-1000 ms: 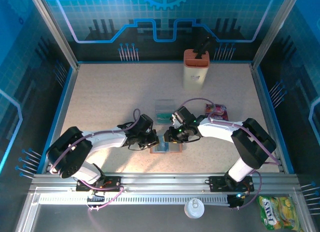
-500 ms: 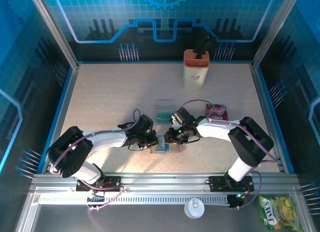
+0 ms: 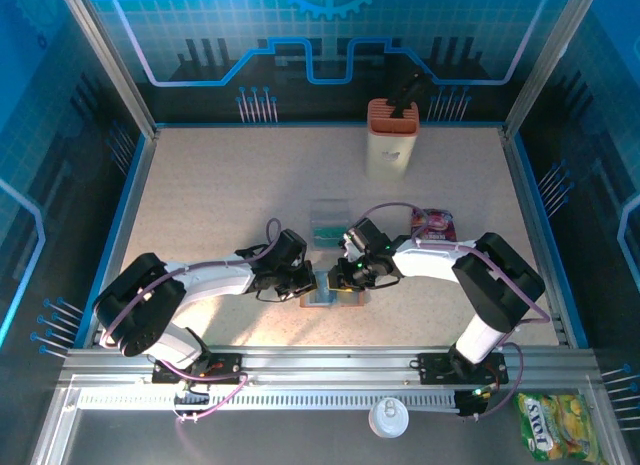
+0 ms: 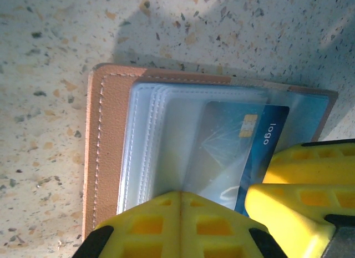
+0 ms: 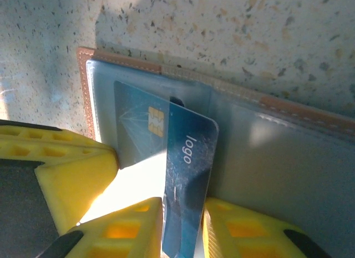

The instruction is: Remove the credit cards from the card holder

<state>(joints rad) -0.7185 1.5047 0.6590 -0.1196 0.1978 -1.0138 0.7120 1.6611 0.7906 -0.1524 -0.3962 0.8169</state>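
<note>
Since the earlier frame, the right gripper [image 3: 341,276] was shifted slightly toward 9 o'clock and its fingers [image 5: 128,230] were narrowed. One credit card [image 5: 187,175] stood between them, not yet pinched, tilted up and half drawn from the card holder [image 5: 299,152], which lay open near the table's [image 3: 220,205] 6 o'clock edge. The holder was pinned by the left gripper [image 4: 180,218], fingers pressed together, probably so it was not lifted too. Teal cards [image 3: 328,225] lay at 12 o'clock.

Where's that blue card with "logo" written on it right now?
In the right wrist view, the blue card stands tilted between the jaws of the right gripper, one end in a clear pocket of the card holder.
</note>
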